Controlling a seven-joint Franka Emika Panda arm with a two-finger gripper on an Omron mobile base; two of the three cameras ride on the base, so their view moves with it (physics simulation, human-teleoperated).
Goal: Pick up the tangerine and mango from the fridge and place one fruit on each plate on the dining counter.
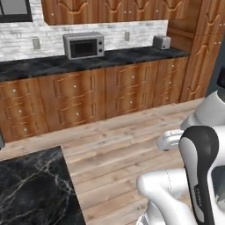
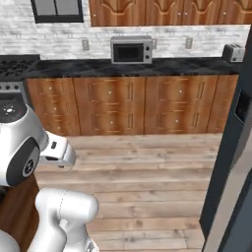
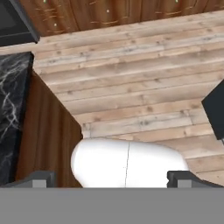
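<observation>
We see our gripper (image 3: 111,179) wide open, empty, over wood floor (image 3: 140,87); counter (image 3: 11,100) corner beside, fridge (image 2: 231,162) probably rightward.

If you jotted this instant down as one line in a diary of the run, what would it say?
gripper: open, holding nothing | fridge: at right, nearby | dining counter: corner at left | wood floor ahead | microwave on wall counter | fruit and plates: none seen

Table (image 1: 30,189) cropped by left and bottom edges in left base view, just one black marble corner showing; in hand view only a sliver of it at the left edge. Fridge (image 2: 231,162) cut off by right edge in right base view, top and interior out of frame. Claw (image 3: 111,179) fingertips barely poke up at hand view bottom, rest cut off.
</observation>
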